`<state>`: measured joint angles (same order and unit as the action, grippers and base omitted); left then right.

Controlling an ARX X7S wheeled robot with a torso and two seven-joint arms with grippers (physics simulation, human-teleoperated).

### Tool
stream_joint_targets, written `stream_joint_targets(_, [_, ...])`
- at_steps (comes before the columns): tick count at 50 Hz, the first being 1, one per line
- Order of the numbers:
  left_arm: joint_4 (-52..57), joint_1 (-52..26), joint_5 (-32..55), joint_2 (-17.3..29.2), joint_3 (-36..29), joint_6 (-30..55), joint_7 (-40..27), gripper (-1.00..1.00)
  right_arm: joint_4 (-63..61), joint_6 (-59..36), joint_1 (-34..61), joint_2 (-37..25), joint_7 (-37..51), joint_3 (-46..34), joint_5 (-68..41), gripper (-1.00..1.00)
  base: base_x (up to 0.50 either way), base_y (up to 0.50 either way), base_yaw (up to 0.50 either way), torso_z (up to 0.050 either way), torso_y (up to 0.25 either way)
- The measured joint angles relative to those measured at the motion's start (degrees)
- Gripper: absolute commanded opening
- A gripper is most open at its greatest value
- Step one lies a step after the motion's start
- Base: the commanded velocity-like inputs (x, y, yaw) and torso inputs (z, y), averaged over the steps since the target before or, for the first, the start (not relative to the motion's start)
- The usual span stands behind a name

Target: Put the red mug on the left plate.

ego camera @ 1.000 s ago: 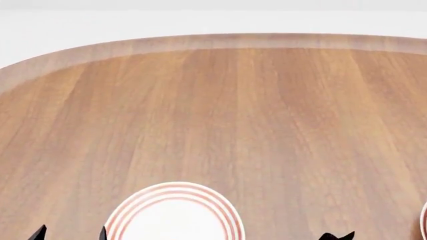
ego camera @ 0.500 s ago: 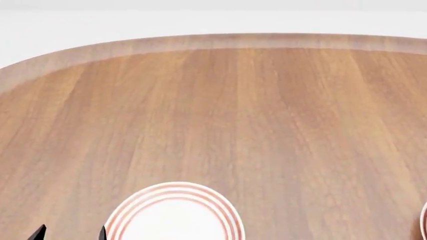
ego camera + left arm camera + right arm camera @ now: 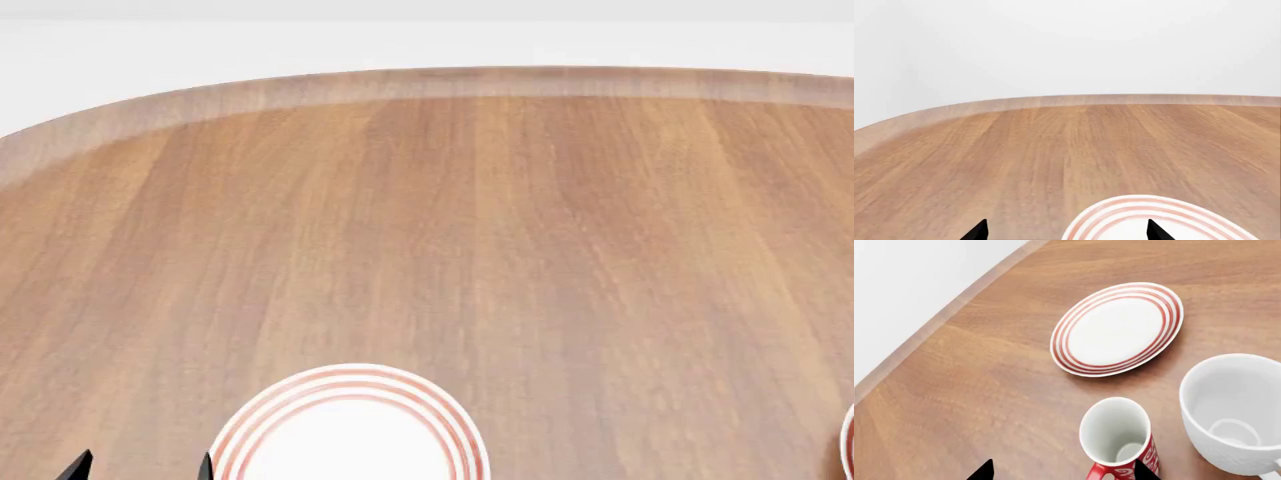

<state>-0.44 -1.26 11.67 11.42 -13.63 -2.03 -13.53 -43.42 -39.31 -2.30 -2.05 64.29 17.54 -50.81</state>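
The red mug (image 3: 1117,440), with white scrolls and a white inside, stands upright in the right wrist view. My right gripper (image 3: 1062,471) is open just above it, with one fingertip (image 3: 1142,471) by the mug's side and the handle between the fingers. That gripper and the mug are both out of the head view. The left plate (image 3: 350,425), white with red rings, lies at the near edge of the head view and holds nothing. My left gripper (image 3: 144,466) hovers open beside its left rim. In the left wrist view, one fingertip (image 3: 1157,231) is over the plate (image 3: 1167,217).
A larger white mug (image 3: 1234,410) stands right beside the red mug. Beyond both lies a ringed plate (image 3: 1117,330); I cannot tell which one. A sliver of the other plate (image 3: 847,440) shows at the head view's right edge. The wooden table (image 3: 467,230) curves to a rounded far rim.
The right gripper's fingertips, seen at the bottom of the head view a second ago, have dropped out of that view. The left gripper and plate have not moved.
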Motion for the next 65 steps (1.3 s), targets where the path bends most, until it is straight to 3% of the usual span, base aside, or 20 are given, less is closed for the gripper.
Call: stream_joint_targets(65, [-0.5, -0.5, 1.0, 1.2, -1.6, -0.7, -1.4, 1.0, 20.9, 19.8, 4.3, -1.3, 3.0, -9.2, 1.2, 1.0, 0.0, 0.0, 0.0, 0.0, 0.0])
